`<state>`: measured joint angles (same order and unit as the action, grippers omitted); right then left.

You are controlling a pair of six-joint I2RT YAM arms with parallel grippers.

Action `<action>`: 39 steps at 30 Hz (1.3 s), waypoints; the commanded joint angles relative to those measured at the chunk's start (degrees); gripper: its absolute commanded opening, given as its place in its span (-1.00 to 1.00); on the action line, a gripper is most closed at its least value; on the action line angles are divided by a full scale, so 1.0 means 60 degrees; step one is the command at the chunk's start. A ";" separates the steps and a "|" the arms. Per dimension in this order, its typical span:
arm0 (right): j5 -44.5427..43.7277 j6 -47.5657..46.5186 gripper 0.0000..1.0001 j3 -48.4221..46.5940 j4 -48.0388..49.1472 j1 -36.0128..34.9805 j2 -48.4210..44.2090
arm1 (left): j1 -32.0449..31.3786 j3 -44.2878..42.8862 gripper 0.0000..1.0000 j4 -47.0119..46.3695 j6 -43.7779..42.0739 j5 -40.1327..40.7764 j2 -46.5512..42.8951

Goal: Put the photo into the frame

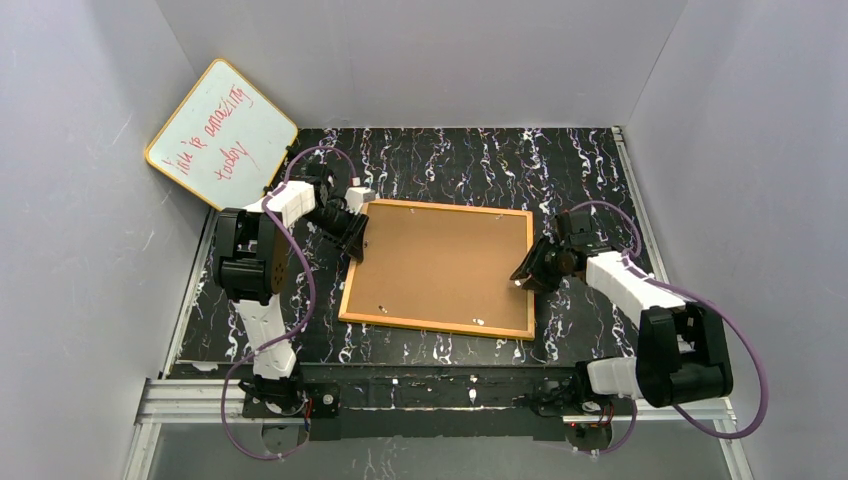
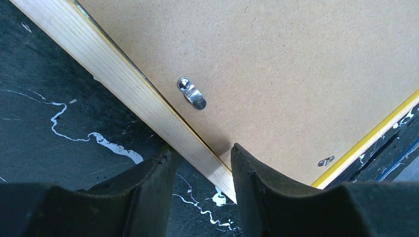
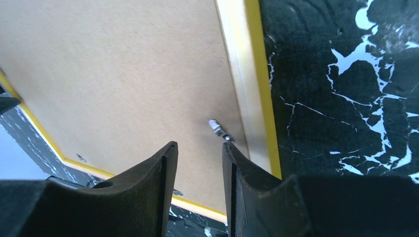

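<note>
The frame (image 1: 440,327) lies face down in the middle of the table, its orange-brown rim around a plain brown backing board (image 1: 445,265). The photo is hidden. My left gripper (image 1: 352,238) is at the frame's left edge, about halfway along it. In the left wrist view its jaws (image 2: 202,155) stand apart, one finger over the table, the other over the board, the pale wooden rail (image 2: 123,84) between them. My right gripper (image 1: 522,278) is at the frame's right edge. Its jaws (image 3: 199,148) are open over the board beside a small metal clip (image 3: 220,130), with nothing between them.
A yellow-rimmed whiteboard (image 1: 222,132) with red handwriting leans on the left wall behind the left arm. Another metal clip (image 2: 191,94) sits on the board near the left rail. The table top (image 1: 580,170) is black marble-patterned, with grey walls on three sides.
</note>
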<state>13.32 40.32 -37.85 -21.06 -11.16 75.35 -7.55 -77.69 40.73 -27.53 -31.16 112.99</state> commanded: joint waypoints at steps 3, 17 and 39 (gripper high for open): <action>-0.0573 -0.0282 -0.04 -0.1469 -0.0682 -0.0060 -0.0608 | 0.0116 -0.0040 -0.13 0.0703 -0.0309 0.0244 0.0232; -0.0960 -0.0090 -0.03 -0.5237 0.1118 -0.0092 0.4381 | 0.0317 -0.2083 0.07 0.1268 -0.0472 0.0806 -0.0204; -0.1007 0.1383 -0.17 -0.4818 0.2774 -0.0030 0.5700 | -0.4076 -0.8116 0.69 -0.0110 -0.0239 0.2187 0.4691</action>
<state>6.85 46.44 -69.41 -5.87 -11.35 110.10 -29.98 -121.82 40.56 -27.79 -21.26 137.45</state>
